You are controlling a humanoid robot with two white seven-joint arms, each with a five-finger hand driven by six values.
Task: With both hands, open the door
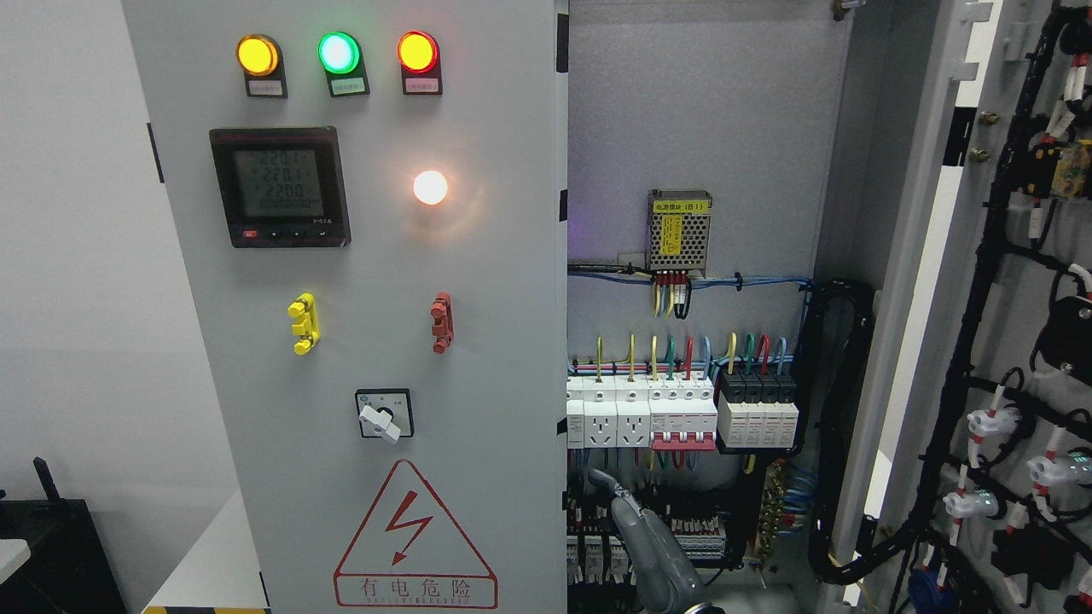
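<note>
One hand [636,524] rises from the bottom edge before the open cabinet's breakers [682,414]; it is open, but its side cannot be told. Right door [998,341] stands swung open, wiring showing. Left door [358,341] is closed, its meter [280,186] reading 220, its warning triangle [415,537] reading 有电危险.

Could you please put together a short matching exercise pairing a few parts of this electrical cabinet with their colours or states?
Things:
1. Middle lamp in the top row
2. Handle under the meter
3. Right cabinet door
4. Warning triangle

Descriptions:
A. swung open, wiring showing
B. green, lit
C. red outline with lightning bolt
D. yellow

Pairs: 1-B, 2-D, 3-A, 4-C
</note>
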